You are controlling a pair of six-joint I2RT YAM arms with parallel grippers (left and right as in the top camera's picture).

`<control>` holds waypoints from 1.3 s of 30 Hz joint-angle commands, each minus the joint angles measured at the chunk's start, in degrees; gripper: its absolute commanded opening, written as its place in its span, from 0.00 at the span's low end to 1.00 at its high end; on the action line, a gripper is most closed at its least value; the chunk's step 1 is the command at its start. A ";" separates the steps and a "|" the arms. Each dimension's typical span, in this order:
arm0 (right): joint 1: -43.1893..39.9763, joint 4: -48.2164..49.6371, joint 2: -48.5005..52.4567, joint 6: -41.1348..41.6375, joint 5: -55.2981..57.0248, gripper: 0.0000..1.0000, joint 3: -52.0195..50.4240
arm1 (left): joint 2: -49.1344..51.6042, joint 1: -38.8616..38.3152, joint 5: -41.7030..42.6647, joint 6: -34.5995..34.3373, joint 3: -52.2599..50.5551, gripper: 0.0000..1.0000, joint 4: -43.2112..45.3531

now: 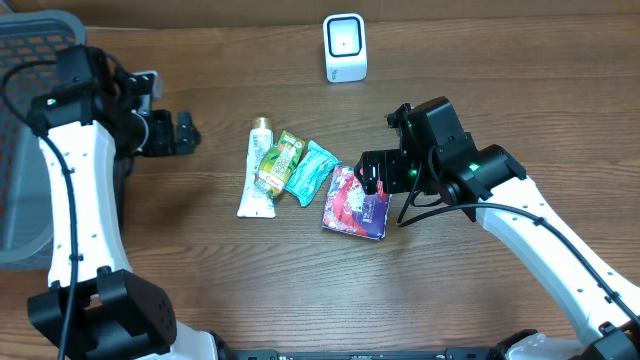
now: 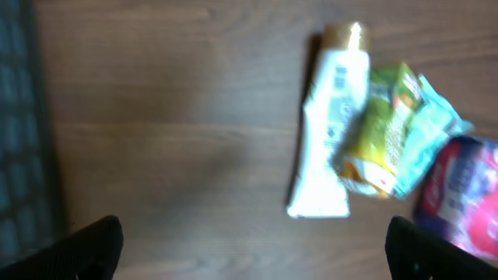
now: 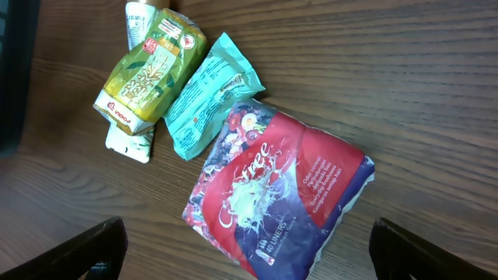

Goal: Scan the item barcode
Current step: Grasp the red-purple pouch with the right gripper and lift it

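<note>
Dark fingertips (image 3: 85,249) of the right pincer (image 3: 250,260) frame the wrist view at its two lower corners, spread wide with nothing between them. Directly below that gap lies the red-and-blue packet (image 3: 272,187), flat on the wooden table (image 3: 405,70) with its printed face up. It is the item closest to this pincer. Beyond it, on the side away from the right pincer, three more items sit in a tight cluster. A teal packet (image 3: 210,93) touches the red-and-blue packet's corner, a green pouch (image 3: 148,70) lies just beside the teal one, and a white tube (image 3: 131,144) is partly under the green pouch.

From overhead, the row of four lies between the two pincers, with the right pincer hanging over the red-and-blue packet's edge on its own side. The left pincer (image 1: 185,132) hovers well apart from the row, its jaws likewise spread and holding nothing. The white tube, gold cap pointing toward the table's far edge, is the item nearest to it. Its wrist view is blurred, yet shows the tube ahead of the open fingers and wood grain beneath them.

A white scanner (image 1: 345,47) stands upright at the far side of the table — well apart from both pincers and from the items. A grey basket (image 1: 25,130) sits behind the left pincer, beside its arm.
</note>
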 commanded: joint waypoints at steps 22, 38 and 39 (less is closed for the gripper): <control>15.23 -3.28 13.62 20.20 16.63 1.00 7.63 | -2.23 -6.34 0.90 -7.30 -0.13 1.00 3.82; 27.76 -19.21 34.69 19.58 33.53 0.93 24.98 | -2.21 -6.34 0.90 -7.30 -0.13 0.99 3.82; 28.00 -19.30 34.69 19.52 34.10 0.93 25.03 | -2.21 -6.34 0.90 -7.30 -0.13 0.99 3.82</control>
